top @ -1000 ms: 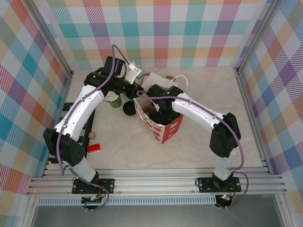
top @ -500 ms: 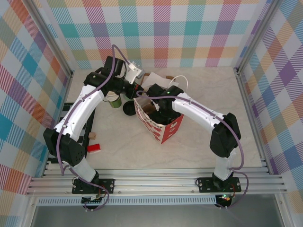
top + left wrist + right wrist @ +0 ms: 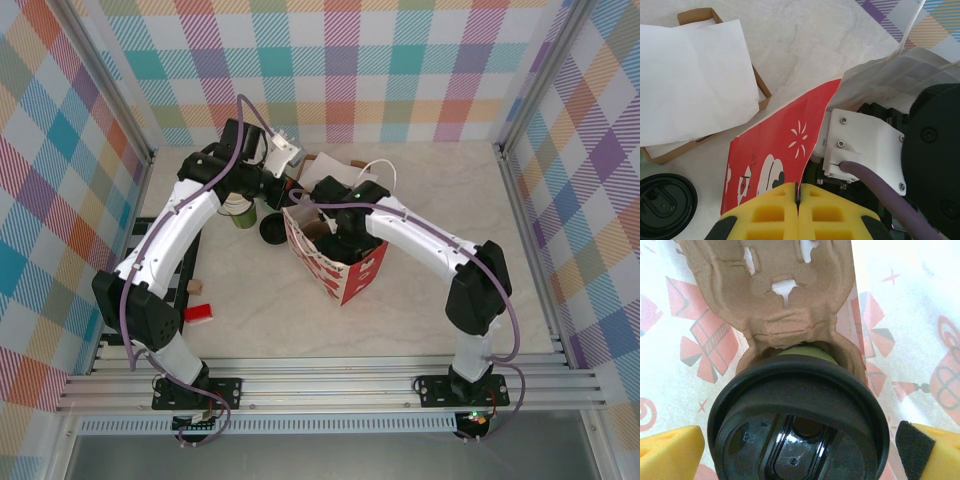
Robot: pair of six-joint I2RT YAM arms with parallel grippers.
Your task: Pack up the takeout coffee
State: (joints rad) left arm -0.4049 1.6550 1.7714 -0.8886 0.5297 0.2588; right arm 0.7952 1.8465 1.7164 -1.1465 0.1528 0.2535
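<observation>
Table [image 3: 420, 310] carrying red paper bag [image 3: 355, 278], standing open at centre; L gripper [image 3: 797, 200] pinching bag's far-left rim corner, yellow fingers [image 3: 832, 216] pressed together on the paper; R gripper [image 3: 800, 450] reaching down inside bag, jaws spread wide, flanking the cup's lid, gap showing at one pad, not gripping; takeout coffee [image 3: 800, 420] sitting in pulp carrier [image 3: 775, 290] inside bag; loose black lid [image 3: 662, 210] lying on table just beside bag.

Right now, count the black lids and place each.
2: a loose lid on the table beside the red bag; another capping the takeout coffee in the pulp carrier. More may be hidden.
</observation>
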